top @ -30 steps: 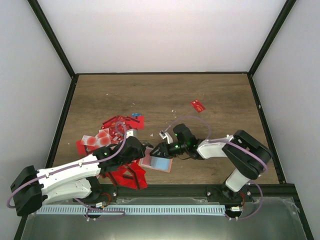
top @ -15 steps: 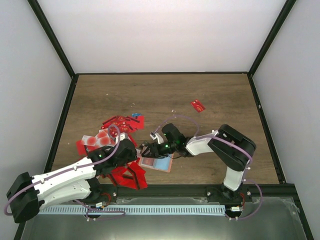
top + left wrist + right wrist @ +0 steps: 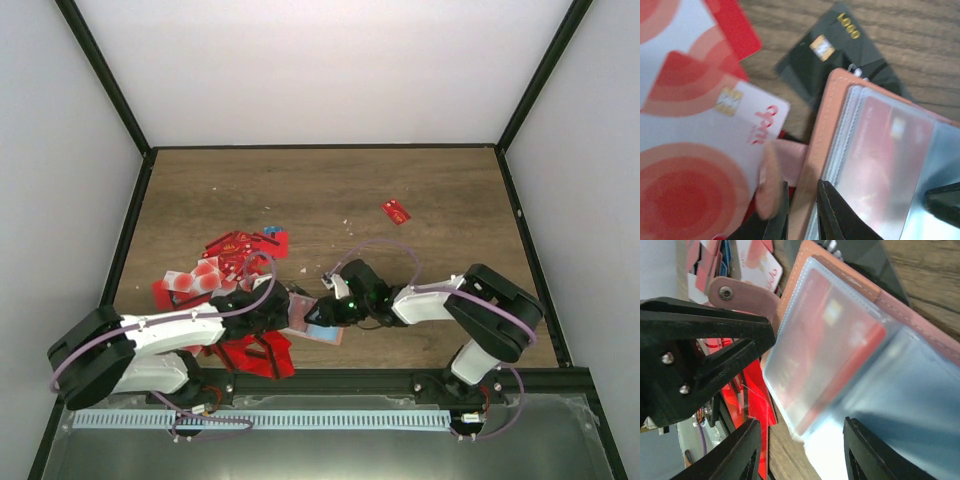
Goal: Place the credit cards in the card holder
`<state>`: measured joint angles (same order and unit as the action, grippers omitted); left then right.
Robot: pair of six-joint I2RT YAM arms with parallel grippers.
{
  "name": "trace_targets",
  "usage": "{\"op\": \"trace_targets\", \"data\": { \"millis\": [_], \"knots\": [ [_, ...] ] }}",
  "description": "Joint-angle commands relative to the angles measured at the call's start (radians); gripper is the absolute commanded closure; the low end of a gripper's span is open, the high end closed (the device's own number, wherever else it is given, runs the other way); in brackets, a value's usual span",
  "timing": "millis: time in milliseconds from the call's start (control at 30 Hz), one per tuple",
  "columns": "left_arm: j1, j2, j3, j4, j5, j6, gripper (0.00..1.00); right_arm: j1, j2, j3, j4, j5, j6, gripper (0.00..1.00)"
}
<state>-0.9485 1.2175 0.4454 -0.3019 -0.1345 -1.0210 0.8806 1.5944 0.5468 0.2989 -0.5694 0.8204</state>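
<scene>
The card holder (image 3: 316, 326) lies open near the table's front, salmon outside, with clear sleeves and a light blue inside. A red card (image 3: 840, 350) sits in its clear sleeve. My left gripper (image 3: 801, 210) is shut on the holder's salmon edge (image 3: 812, 165); it also shows in the top view (image 3: 281, 311). My right gripper (image 3: 802, 450) is open, its fingers either side of the sleeve's corner, meeting the holder from the right (image 3: 328, 309). Credit cards lie around: a pink-white card (image 3: 700, 150), a black card (image 3: 840, 55), and red piles (image 3: 240, 248) (image 3: 256, 355).
A single red card (image 3: 396, 211) lies alone at the far right of the table. More pink-white cards (image 3: 188, 282) lie at the left. Small white scraps dot the wood. Black frame rails (image 3: 125, 240) bound the table.
Both grippers shifted left about half a second ago and are now back to the right over the holder. The left arm has folded in closer. The holder has barely moved.
</scene>
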Motion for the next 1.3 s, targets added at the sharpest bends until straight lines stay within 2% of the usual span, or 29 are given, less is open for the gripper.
{"op": "trace_targets", "data": {
  "millis": [0,167,367,433,500,633,833,1000,1267],
  "knots": [
    [0.0,0.077,0.002,0.093,0.076,0.014,0.82,0.006,0.02,-0.013,-0.007,0.058,-0.015,0.53],
    [-0.01,0.132,0.005,0.144,0.125,-0.002,0.82,0.0,0.014,-0.003,-0.082,0.13,-0.033,0.53],
    [-0.033,0.128,0.013,0.151,0.15,-0.028,0.83,-0.046,-0.08,-0.028,-0.187,0.199,-0.073,0.53],
    [-0.048,0.099,0.025,0.108,0.135,-0.032,0.83,-0.049,-0.115,-0.03,-0.222,0.22,-0.083,0.52],
    [-0.064,0.057,0.043,0.027,0.098,-0.034,0.78,-0.049,-0.141,-0.028,-0.242,0.217,-0.093,0.52],
    [-0.081,-0.069,0.06,-0.126,0.049,-0.05,0.7,-0.044,-0.183,-0.037,-0.212,0.124,-0.109,0.52],
    [-0.092,-0.268,0.064,-0.396,0.017,-0.11,0.6,0.041,-0.226,-0.01,-0.192,0.099,-0.097,0.51],
    [-0.096,-0.399,0.042,-0.528,0.01,-0.14,0.53,0.121,-0.204,0.01,-0.146,0.099,-0.046,0.51],
    [-0.096,-0.47,-0.05,-0.485,0.026,-0.161,0.51,0.261,-0.065,0.082,-0.053,0.091,0.012,0.51]
  ]
}}
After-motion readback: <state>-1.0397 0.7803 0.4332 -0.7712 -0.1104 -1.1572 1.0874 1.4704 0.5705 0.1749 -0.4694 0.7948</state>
